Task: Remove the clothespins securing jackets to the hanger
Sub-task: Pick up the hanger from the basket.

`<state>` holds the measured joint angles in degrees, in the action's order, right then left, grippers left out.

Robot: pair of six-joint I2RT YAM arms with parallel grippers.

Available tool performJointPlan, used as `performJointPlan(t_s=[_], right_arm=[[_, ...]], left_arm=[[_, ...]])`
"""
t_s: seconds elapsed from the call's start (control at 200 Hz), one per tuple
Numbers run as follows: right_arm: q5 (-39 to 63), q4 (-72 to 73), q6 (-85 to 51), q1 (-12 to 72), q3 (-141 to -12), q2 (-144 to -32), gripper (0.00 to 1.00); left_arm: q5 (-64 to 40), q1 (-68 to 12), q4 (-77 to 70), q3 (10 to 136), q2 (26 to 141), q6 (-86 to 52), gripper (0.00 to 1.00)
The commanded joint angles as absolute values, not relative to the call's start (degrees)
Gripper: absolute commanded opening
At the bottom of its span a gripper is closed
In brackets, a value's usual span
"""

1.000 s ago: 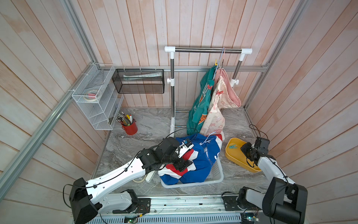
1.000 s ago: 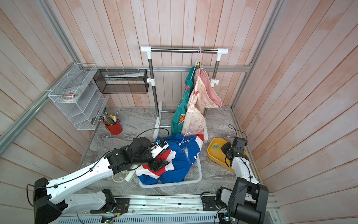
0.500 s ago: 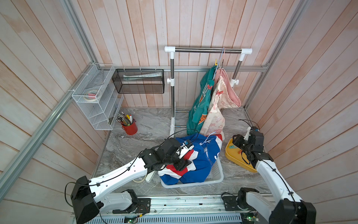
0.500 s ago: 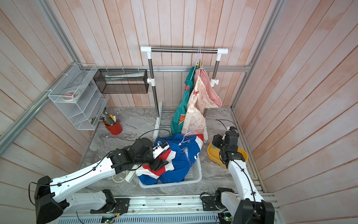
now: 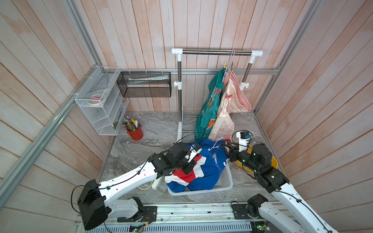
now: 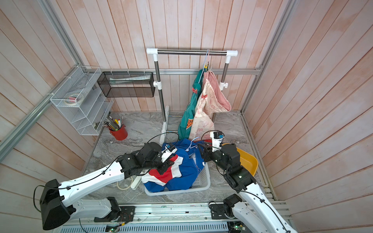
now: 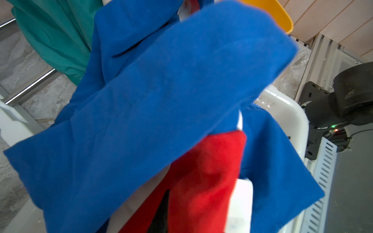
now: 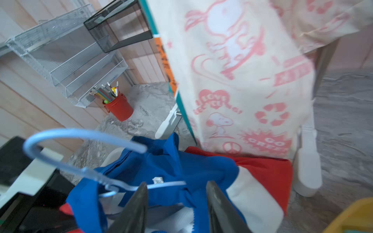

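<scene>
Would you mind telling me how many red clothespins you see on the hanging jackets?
2. One clothespin is clipped on the teal jacket, and a second clothespin on the cream jacket beside it. Others may be hidden in folds or behind the fabric.

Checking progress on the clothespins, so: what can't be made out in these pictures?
- Left gripper: jaws buried in the blue jacket in both top views; the left wrist view shows mostly cloth.
- Clothespins on that jacket: folds hide any, every view.
- Yellow tray: inside partly covered by the right arm in both top views.
</scene>
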<state>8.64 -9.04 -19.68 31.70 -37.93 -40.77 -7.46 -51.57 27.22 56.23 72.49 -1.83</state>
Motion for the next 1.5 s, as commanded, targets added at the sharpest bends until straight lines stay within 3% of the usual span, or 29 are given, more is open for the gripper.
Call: performJointPlan(t_s=[0.0, 0.37, 0.58, 0.915, 0.995, 1.195, 1.245, 1.315, 1.495], right_arm=[[6.0, -7.95, -16.99, 37.55, -38.87, -41.66, 0.51], [-4.01, 0.92, -15.18, 42.1, -41.46, -46.79, 0.53], [-2.28, 2.81, -14.24, 42.11, -43.49, -50.49, 0.49], [1.17, 4.78, -14.85, 42.19, -43.85, -54.39, 0.21], [2.11, 3.91, -14.77, 42.19, -44.12, -54.77, 0.19], [2.3, 2.61, -14.85, 42.19, -44.13, -54.35, 0.0], [1.81, 2.64, -14.83, 42.19, -44.03, -53.99, 0.0], [0.78, 2.53, -14.6, 42.19, -43.92, -53.45, 0.0], [-3.11, 0.84, -12.44, 41.12, -45.01, -52.57, 0.0]], left_arm=[[-9.35, -50.11, 25.38, 56.51, 72.77, -3.32, 0.15], [-10.73, -49.89, 24.72, 54.78, 71.68, -3.56, 0.14], [-11.32, -49.92, 24.46, 54.38, 71.56, -3.6, 0.14], [-11.2, -49.89, 23.86, 54.57, 71.45, -3.4, 0.14], [-11.24, -49.84, 23.46, 54.65, 71.63, -3.4, 0.14], [-11.55, -49.88, 23.23, 54.89, 72.01, -3.59, 0.14], [-11.49, -49.9, 23.51, 55.17, 71.95, -3.6, 0.15], [-11.27, -49.85, 24.44, 55.87, 71.74, -3.59, 0.21], [-10.01, -49.92, 27.59, 57.46, 67.74, -3.6, 0.57]])
